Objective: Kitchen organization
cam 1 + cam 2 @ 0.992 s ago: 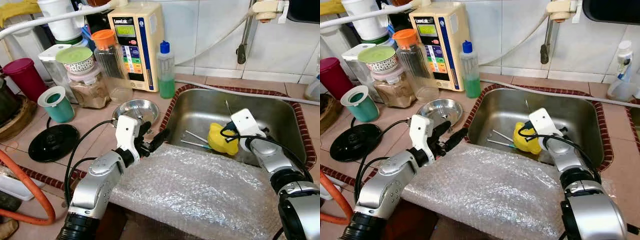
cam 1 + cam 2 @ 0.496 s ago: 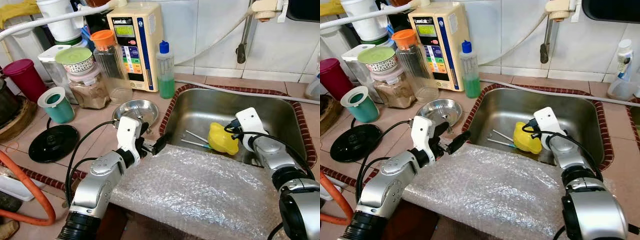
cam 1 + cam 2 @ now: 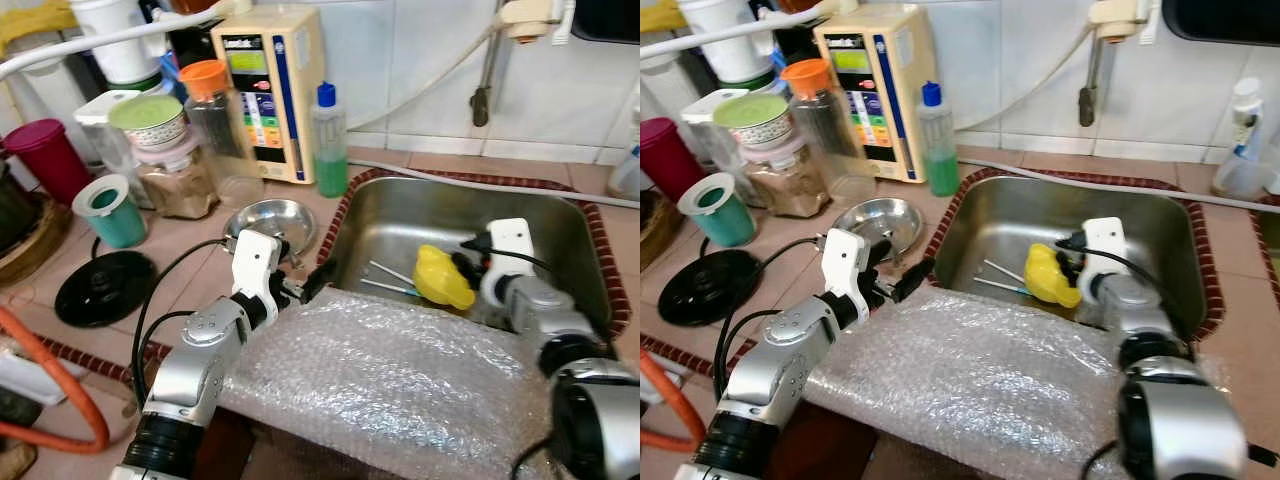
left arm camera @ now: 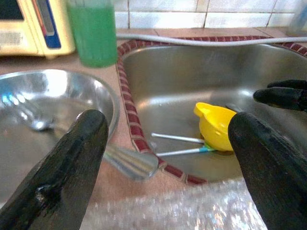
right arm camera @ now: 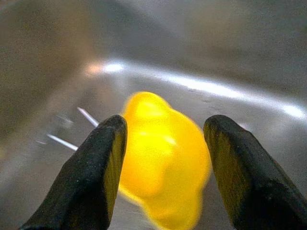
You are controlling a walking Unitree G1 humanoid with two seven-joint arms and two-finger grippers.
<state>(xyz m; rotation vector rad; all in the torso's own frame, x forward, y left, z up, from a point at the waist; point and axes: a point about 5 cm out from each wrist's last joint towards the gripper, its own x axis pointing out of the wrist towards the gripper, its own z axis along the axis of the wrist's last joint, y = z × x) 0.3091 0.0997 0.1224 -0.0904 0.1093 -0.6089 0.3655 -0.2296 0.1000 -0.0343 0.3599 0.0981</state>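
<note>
A yellow plastic cup [image 3: 443, 277] lies on its side on the floor of the steel sink [image 3: 400, 215], with two thin utensils [image 3: 388, 281] beside it. My right gripper [image 3: 466, 263] is down in the sink just right of the cup. Its fingers [image 5: 103, 158] are open and stand on either side of the cup [image 5: 163, 158] without touching it. My left gripper [image 3: 306, 281] hovers open over the counter at the sink's left rim. It is between a steel bowl [image 3: 272, 218] and the bubble wrap [image 3: 390, 370]. A spoon [image 4: 29, 120] rests in the bowl.
A green soap bottle [image 3: 330, 140], a cream water machine [image 3: 268, 90] and several jars [image 3: 175, 160] line the back left. A teal cup [image 3: 108, 208], black lid [image 3: 103, 286] and orange hose [image 3: 60, 390] are at left. A tap pipe [image 3: 488, 70] hangs over the sink.
My right gripper has turned in place beside the yellow cup, which stays on the sink floor. The left gripper has barely moved.
</note>
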